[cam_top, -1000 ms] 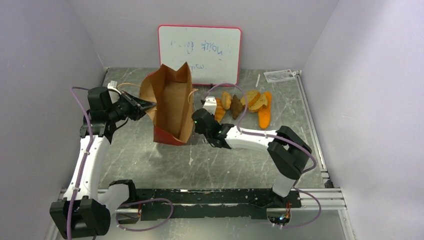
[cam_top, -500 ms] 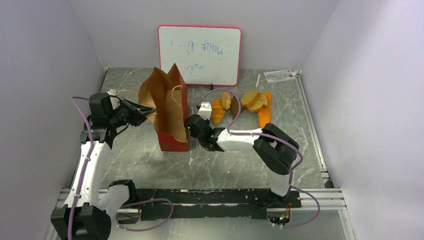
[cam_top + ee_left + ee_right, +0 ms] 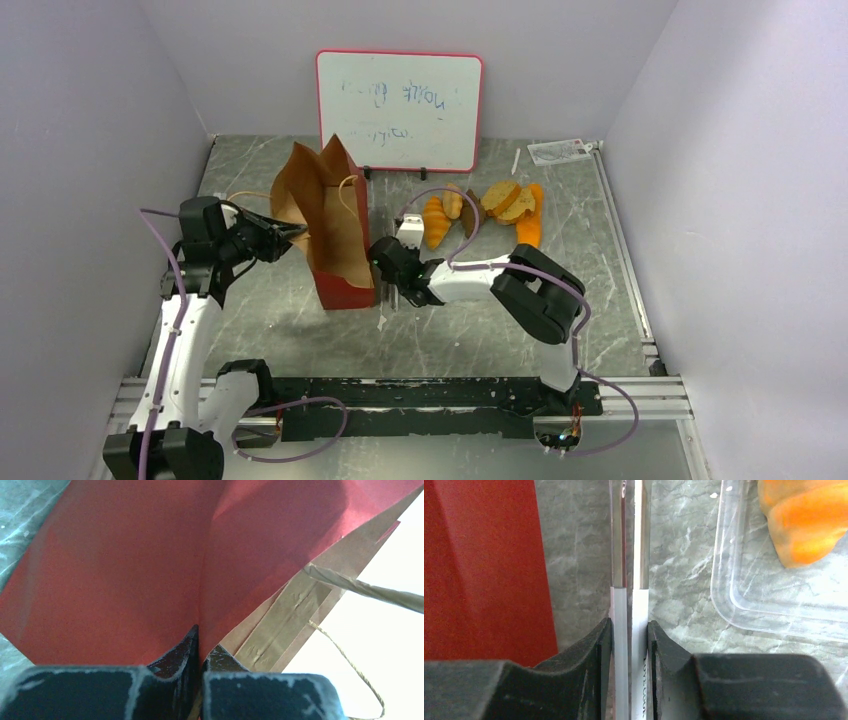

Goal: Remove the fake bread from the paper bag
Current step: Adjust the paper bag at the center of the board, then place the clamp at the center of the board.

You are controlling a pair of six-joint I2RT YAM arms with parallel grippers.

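- The table (image 3: pixel 480 330) carries everything, with a whiteboard (image 3: pixel 400 110) propped at its far edge.
- The paper bag (image 3: pixel 330 215) stands upright left of centre, red base down and mouth up.
- The left gripper (image 3: pixel 288 234) is clamped on a fold of the bag's side. In the wrist view its jaws meet on the red paper (image 3: pixel 200 650).
- The right gripper (image 3: pixel 395 292) hangs just beside the bag's right wall, low near the table.
- The fake bread (image 3: pixel 508 200) lies on the table right of the bag, well clear of it. It runs from the orange croissant (image 3: pixel 432 222) to the long loaf (image 3: pixel 529 230).
- A clear tray (image 3: pixel 744 595) holds one orange piece.
- The right jaws are closed on thin tongs (image 3: pixel 640 555), whose two arms sit nearly together.
- A cord handle (image 3: pixel 365 589) hangs loose by the bag's rim.
- The step looks like a late extraction or a check. The top view shows the bag's inside, and I see no other piece there.
- The next move probably calls for the left grip to let go of the bag while the tongs stay low.
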